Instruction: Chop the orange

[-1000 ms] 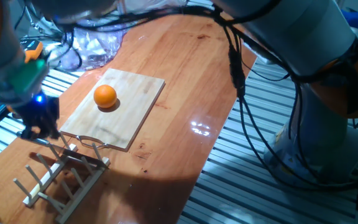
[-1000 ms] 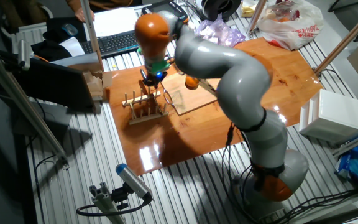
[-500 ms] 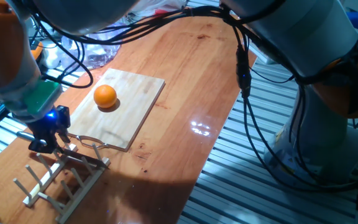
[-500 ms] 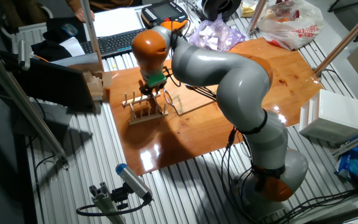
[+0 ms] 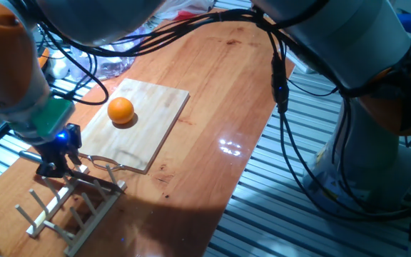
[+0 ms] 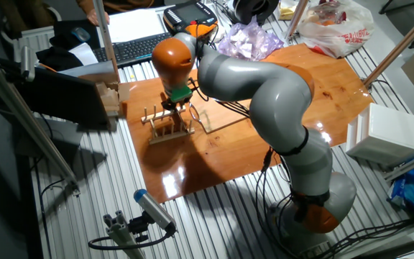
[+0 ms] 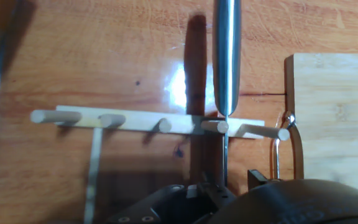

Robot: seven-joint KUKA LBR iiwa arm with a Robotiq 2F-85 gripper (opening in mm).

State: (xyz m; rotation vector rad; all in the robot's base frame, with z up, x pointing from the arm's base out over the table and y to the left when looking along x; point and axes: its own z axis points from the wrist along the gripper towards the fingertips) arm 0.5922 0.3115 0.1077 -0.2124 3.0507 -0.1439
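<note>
The orange (image 5: 120,110) sits whole on a pale wooden cutting board (image 5: 155,118), toward the board's far-left part, well apart from the hand (image 5: 56,165). In the other fixed view the arm's body hides the fruit, and it does not show in the hand view. The board lies flat on the reddish wooden counter (image 5: 212,86), and a thin wire loop (image 5: 105,163) lies at its near edge.

Just beside that near edge stands a light wooden peg rack (image 5: 70,200), a row of short dowels rising from a flat base. The hand hangs directly over the end of the rack nearest the board, its dark fingers pointing down among the pegs, with a blue light glowing on its body. In the hand view a knife (image 7: 226,56) runs straight out from the hand, its steel handle lying over the rack's peg rail (image 7: 148,121) and its thin blade edge passing down toward the hand. The fingers are part open, not closed on the knife but merely around it.

At the counter's far side lie crumpled clear plastic bags (image 5: 109,53), and a keyboard (image 6: 131,49) rests beyond the counter.
</note>
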